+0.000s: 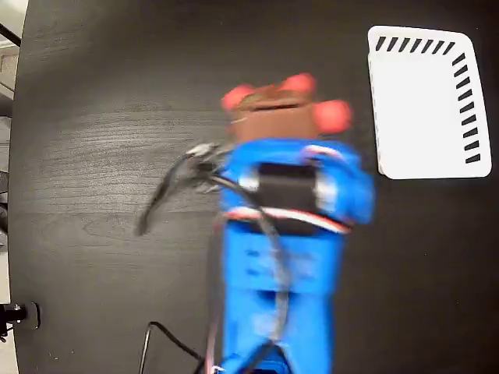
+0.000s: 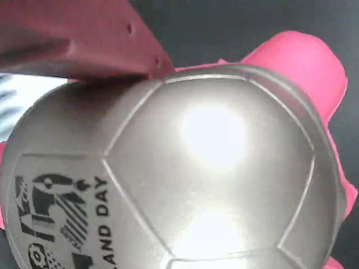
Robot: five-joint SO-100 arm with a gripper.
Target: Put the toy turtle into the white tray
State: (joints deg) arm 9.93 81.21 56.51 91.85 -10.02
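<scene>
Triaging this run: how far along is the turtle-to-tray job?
Done: the gripper is at the toy turtle; a finger lies against its shell in the wrist view. In hand: it looks grasped, though blur hides jaw state and any lift. Left: the white tray is empty, off to the right in the fixed view.

The arm (image 1: 284,249) is bright blue plastic, blurred in the fixed view. Behind the jaws, a black block, likely a motor, sits crosswise in the blue housing, with red and white wires curving just below it. Black cables (image 1: 168,191) loop out from the arm's left side and run back along its body. The jaws themselves are a reddish-brown; in the wrist view one dark-red finger (image 2: 84,39) shows flat faces and two small holes near its edge.
</scene>
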